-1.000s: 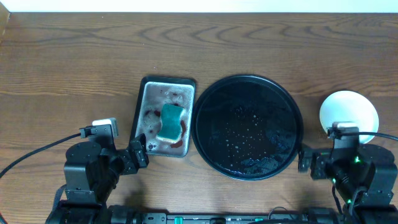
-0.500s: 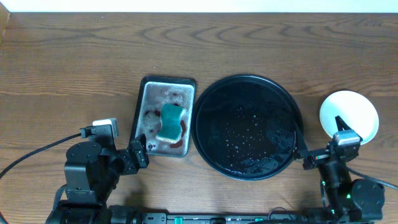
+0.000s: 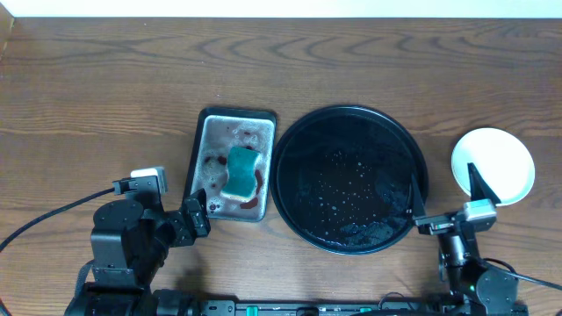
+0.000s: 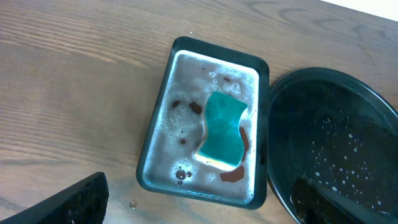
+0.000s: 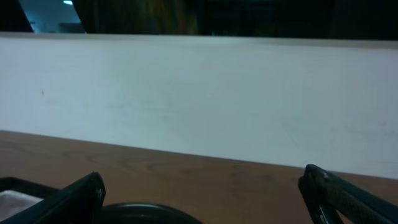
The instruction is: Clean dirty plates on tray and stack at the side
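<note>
The black tray (image 3: 349, 178) lies mid-table, wet with droplets and with no plate on it; it also shows in the left wrist view (image 4: 348, 143) and as a dark rim in the right wrist view (image 5: 149, 213). A pale round plate (image 3: 493, 164) rests on the bare wood to the tray's right; I cannot tell whether others lie under it. My right gripper (image 3: 446, 197) (image 5: 208, 199) is open and empty, near the front edge between tray and plate, looking level across the table. My left gripper (image 3: 195, 219) (image 4: 199, 208) is open and empty, in front of the small metal tray.
A small rectangular metal tray (image 3: 211, 167) (image 4: 186, 112) with soapy water and reddish stains holds a green sponge (image 3: 240, 171) (image 4: 222, 127), just left of the black tray. A white wall (image 5: 199, 93) runs along the table's far edge.
My right arm has tilted up, uncovering more of the pale plate. The left arm, sponge and trays have not moved.
</note>
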{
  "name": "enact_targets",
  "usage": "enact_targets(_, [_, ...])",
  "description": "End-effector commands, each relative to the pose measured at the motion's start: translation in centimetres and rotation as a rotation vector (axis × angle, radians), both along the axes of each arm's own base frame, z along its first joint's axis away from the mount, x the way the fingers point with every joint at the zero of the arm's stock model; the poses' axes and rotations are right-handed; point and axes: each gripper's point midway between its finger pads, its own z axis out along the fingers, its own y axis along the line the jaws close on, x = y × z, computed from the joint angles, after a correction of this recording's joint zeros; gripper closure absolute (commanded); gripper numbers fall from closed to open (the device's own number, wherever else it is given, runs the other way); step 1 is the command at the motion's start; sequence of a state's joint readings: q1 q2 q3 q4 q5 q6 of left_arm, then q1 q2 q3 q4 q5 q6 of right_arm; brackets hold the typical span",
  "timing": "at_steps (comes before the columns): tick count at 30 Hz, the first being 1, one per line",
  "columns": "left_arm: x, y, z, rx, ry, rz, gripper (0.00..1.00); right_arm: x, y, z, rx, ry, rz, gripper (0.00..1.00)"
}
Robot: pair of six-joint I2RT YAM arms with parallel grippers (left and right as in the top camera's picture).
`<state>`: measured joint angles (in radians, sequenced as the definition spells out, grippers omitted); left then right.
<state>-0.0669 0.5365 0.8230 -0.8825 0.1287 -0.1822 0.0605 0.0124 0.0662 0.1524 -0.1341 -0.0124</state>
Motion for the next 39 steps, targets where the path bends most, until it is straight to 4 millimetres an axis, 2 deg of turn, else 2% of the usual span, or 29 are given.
enact_targets(1, [0.0, 0.0, -0.4, 0.01, 0.007, -0.008, 0.06, 0.5, 0.0, -2.2, -0.007, 0.028, -0.007, 0.01])
enact_targets(4, [0.0, 0.0, -0.4, 0.01, 0.007, -0.008, 0.06, 0.8, -0.1, -4.7, -0.018, 0.132, -0.014, 0.01])
enact_targets(7, [0.0, 0.0, -0.4, 0.01, 0.007, -0.008, 0.06, 0.8, -0.2, -8.3, -0.028, 0.278, -0.016, 0.01])
enact_targets(39, [0.0, 0.0, -0.4, 0.009, 0.007, -0.008, 0.06, 0.9, -0.2, -8.1, -0.016, 0.272, -0.016, 0.01])
